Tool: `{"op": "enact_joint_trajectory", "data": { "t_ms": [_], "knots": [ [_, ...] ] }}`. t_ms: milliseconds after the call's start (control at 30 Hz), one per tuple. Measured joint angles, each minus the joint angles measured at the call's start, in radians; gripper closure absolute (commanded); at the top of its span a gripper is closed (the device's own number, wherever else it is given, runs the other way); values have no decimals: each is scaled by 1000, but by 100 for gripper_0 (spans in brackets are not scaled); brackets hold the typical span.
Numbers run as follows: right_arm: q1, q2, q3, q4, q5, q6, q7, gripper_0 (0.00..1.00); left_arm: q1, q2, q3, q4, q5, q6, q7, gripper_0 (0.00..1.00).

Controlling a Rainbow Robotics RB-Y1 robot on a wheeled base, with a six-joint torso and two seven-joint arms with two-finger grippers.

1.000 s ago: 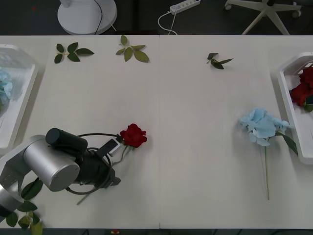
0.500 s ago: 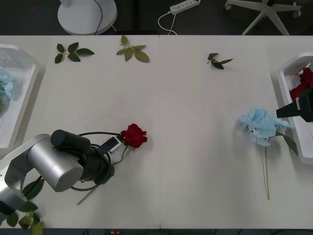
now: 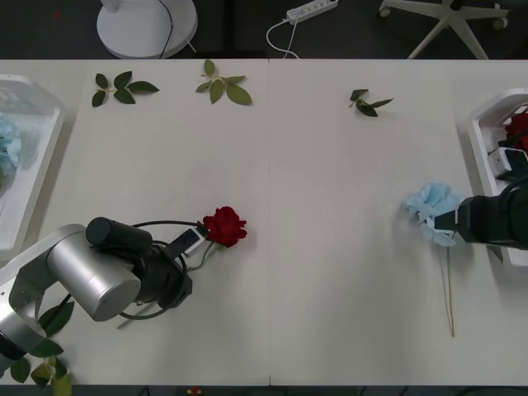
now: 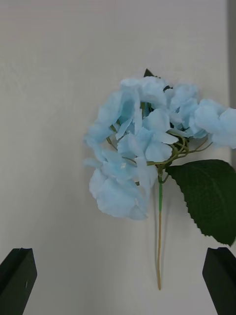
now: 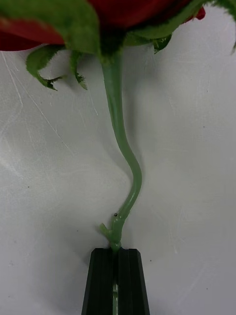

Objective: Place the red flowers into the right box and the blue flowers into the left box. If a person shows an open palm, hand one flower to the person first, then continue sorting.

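Note:
My left gripper (image 5: pixel 116 252) is shut on the green stem of a red flower (image 5: pixel 118 15), a rose whose bloom (image 3: pixel 224 227) lies just left of the table's middle, ahead of my left arm (image 3: pixel 91 276). A blue flower (image 3: pixel 431 205) lies on the table near the right box (image 3: pixel 485 124), which holds more red flowers (image 3: pixel 518 126). My right gripper (image 3: pixel 452 221) hovers over that blue flower (image 4: pixel 140 157); its black fingers (image 4: pixel 17 280) stand open, wide apart on either side of the stem. The left box (image 3: pixel 51 153) holds another blue flower (image 3: pixel 7 140).
Loose green leaf sprigs lie along the table's far side (image 3: pixel 122 87), (image 3: pixel 221 85), (image 3: pixel 367 102), and more leaves (image 3: pixel 41 346) sit by my left arm at the near edge. A power strip (image 3: pixel 312 10) and a chair base (image 3: pixel 450 21) are on the floor beyond.
My right arm has come in from the right edge and now covers part of the blue flower on the table. The left arm and its rose have shifted only slightly.

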Motion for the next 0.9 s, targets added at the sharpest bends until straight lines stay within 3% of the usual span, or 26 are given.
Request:
{"op": "enact_joint_trajectory", "data": {
  "t_ms": [200, 533, 900],
  "knots": [
    [0, 4, 156, 1, 121, -86, -58, 0, 0, 0, 1, -4, -4, -3, 0, 100],
    [0, 56, 187, 83, 194, -121, -57, 0, 1, 3, 76, -96, -29, -6, 0, 100],
    [-61, 83, 344, 265, 260, -246, -52, 0, 14, 23, 227, -293, 41, -51, 1, 100]
  ]
}}
